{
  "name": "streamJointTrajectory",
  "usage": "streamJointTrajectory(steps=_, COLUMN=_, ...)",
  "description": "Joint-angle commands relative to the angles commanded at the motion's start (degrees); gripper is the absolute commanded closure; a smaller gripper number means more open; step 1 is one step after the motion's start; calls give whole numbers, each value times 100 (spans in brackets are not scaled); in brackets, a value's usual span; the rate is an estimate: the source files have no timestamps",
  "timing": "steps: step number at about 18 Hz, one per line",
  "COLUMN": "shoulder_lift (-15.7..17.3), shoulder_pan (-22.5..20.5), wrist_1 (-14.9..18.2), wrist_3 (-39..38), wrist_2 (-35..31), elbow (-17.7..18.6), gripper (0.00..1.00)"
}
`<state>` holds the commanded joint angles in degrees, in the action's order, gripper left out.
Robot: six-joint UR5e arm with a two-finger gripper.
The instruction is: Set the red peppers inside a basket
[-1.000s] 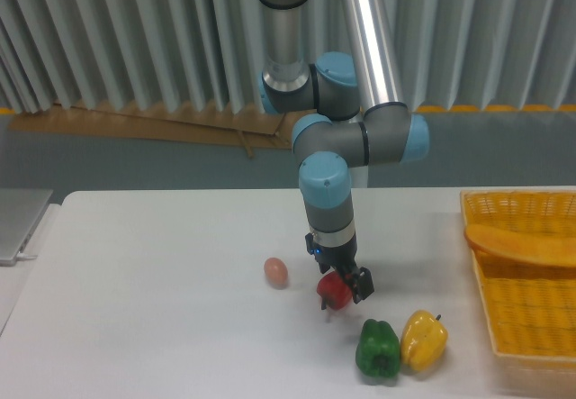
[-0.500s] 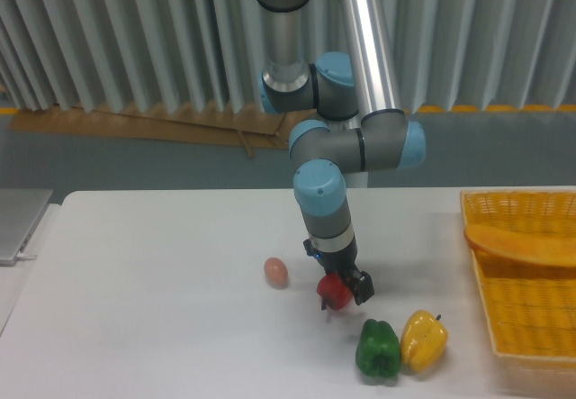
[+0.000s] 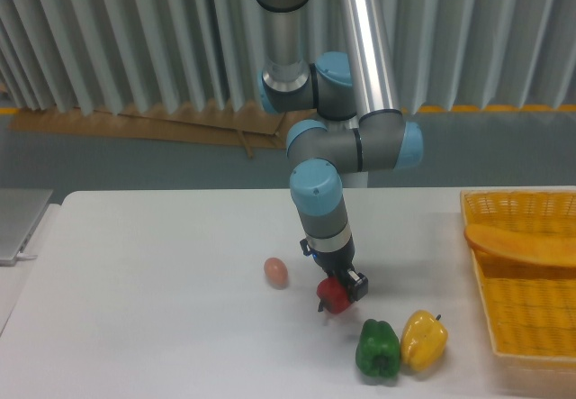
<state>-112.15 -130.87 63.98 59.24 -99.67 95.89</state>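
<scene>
While the tool point(image 3: 338, 293) grips the red pepper point(image 3: 333, 296), the basket point(image 3: 522, 327) sits well apart.

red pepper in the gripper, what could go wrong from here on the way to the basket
The gripper pinches the small glossy red pepper near its top, so it could slip out. The green pepper and yellow pepper sit between it and the basket, so a low carry might knock them. The basket's handle could also block the drop.
</scene>
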Motion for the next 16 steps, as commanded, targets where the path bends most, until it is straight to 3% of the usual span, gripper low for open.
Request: streamJointTrajectory(steps=16, shoulder_lift=281, shoulder_pan=-325, wrist_1=17, wrist_3=474, wrist_2=272, elbow=-9, gripper=63)
